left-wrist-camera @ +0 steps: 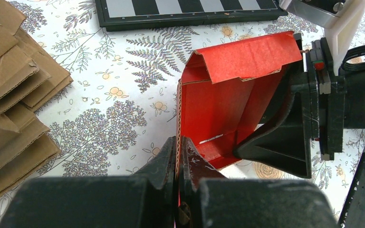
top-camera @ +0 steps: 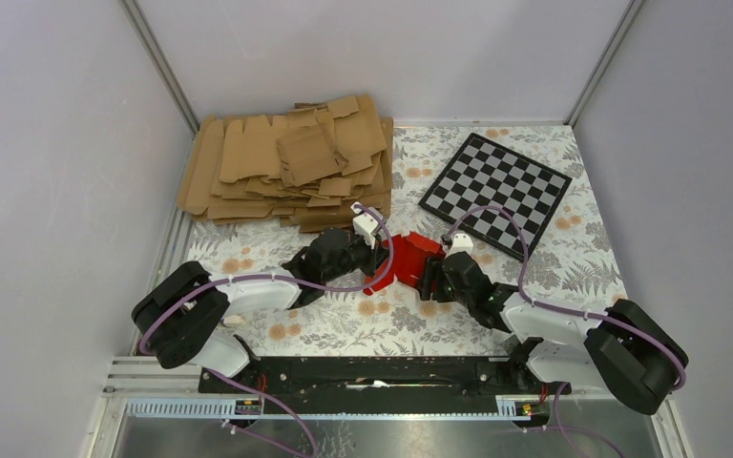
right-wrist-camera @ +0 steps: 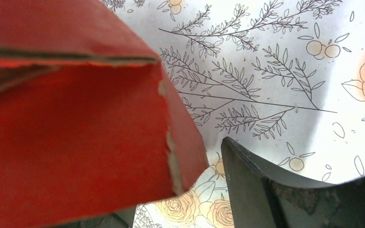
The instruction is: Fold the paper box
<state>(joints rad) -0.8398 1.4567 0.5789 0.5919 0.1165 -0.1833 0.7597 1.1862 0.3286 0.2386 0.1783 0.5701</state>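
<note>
The red paper box (top-camera: 403, 260) sits partly folded on the floral cloth between both grippers, its walls raised and one flap bent over the top. My left gripper (top-camera: 374, 260) is shut on the near edge of a side wall (left-wrist-camera: 179, 147). The box's open inside shows in the left wrist view (left-wrist-camera: 218, 104). My right gripper (top-camera: 431, 275) is open at the box's right side, and one black finger (left-wrist-camera: 285, 137) reaches into the box. In the right wrist view the box (right-wrist-camera: 76, 123) fills the left. One finger (right-wrist-camera: 256, 185) stands clear of it, and the other is mostly hidden under the card.
A pile of brown cardboard blanks (top-camera: 291, 162) lies at the back left and also shows in the left wrist view (left-wrist-camera: 9, 95). A black-and-white checkered board (top-camera: 496, 191) lies at the back right. Grey walls enclose the table on three sides.
</note>
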